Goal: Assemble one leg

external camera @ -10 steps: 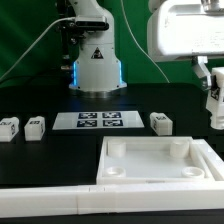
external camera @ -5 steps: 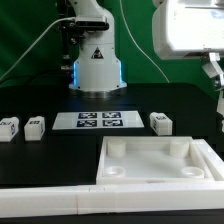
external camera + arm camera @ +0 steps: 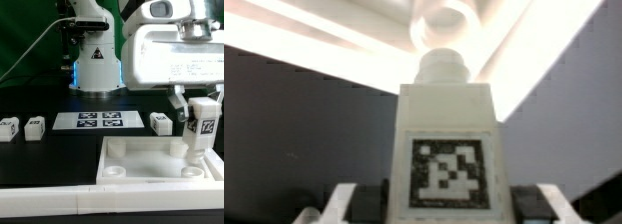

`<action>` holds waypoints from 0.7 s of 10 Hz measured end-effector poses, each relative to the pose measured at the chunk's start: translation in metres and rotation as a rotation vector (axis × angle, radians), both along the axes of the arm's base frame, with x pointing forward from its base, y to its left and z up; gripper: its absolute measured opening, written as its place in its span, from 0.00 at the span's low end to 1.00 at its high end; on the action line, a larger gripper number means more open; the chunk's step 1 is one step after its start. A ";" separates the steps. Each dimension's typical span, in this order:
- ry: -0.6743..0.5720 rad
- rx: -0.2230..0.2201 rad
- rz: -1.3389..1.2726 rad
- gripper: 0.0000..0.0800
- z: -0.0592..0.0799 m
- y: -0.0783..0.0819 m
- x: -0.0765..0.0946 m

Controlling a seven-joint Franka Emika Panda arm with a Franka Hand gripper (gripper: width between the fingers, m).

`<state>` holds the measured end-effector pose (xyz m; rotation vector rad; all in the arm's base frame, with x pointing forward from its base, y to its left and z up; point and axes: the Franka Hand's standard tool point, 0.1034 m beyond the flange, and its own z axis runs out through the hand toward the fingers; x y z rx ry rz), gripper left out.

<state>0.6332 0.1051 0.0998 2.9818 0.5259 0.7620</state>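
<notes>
My gripper (image 3: 200, 108) is shut on a leg (image 3: 203, 128), a small white block with a black-and-white tag on its face. It holds the leg upright over the right side of the large white tray-like piece (image 3: 150, 150), near a round corner socket (image 3: 192, 171). In the wrist view the held leg (image 3: 448, 140) fills the middle, its round peg pointing at a socket (image 3: 446, 15) of the white piece. The fingertips (image 3: 349, 205) flank the leg. Three more legs lie on the table: two at the exterior view's left (image 3: 9, 126) (image 3: 35, 126) and one by the gripper (image 3: 160, 122).
The marker board (image 3: 99, 121) lies flat in front of the robot base (image 3: 96, 60). A white wall (image 3: 50, 200) runs along the near edge of the table. Cables hang at the back left.
The gripper, with the leg in it, has moved from the exterior view's far right edge in toward the white piece and now stands over its right side, much larger in view.
</notes>
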 end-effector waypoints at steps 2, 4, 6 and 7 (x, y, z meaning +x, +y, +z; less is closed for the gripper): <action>-0.003 -0.001 0.006 0.37 -0.003 0.003 0.007; 0.005 -0.002 0.011 0.37 -0.009 0.006 0.003; 0.008 -0.002 0.021 0.37 -0.008 0.012 0.000; 0.006 -0.001 0.021 0.37 -0.005 0.012 -0.002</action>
